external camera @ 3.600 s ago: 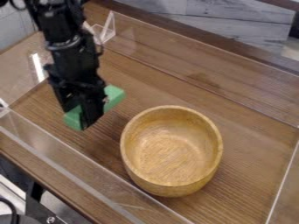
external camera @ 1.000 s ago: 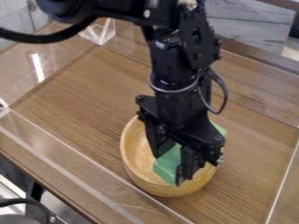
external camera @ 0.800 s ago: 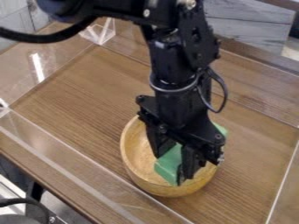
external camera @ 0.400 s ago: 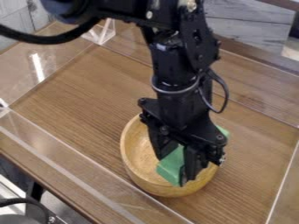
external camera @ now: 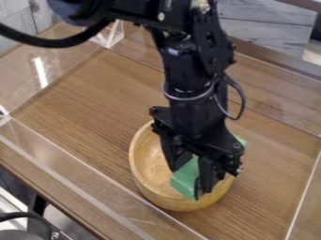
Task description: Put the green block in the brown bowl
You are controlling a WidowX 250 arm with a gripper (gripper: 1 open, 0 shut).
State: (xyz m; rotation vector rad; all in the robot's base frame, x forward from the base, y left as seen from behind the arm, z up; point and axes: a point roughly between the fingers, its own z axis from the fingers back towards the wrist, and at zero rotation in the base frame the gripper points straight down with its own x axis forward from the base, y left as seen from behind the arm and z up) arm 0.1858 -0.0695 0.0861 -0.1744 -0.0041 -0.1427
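Even, soft daylight, moderately bright. Pale glare streaks on clear panels point(external camera: 38, 70) at left and along table point(external camera: 100, 103) edge. Faint shadow inside bowl point(external camera: 148, 164) beneath arm point(external camera: 189, 66). Low resolution, overall softness; black arm detail lost.

Flat, elongated bright green rectangular block point(external camera: 191, 175): clamped in black jaws, tilted on a slant, lower end held above the bowl, upper end showing at about two o'clock near the rim. Round, thick-walled, light tan wooden bowl point(external camera: 146, 171): upright on the wood surface, at about five o'clock in the view, interior grainy, largely covered from above.
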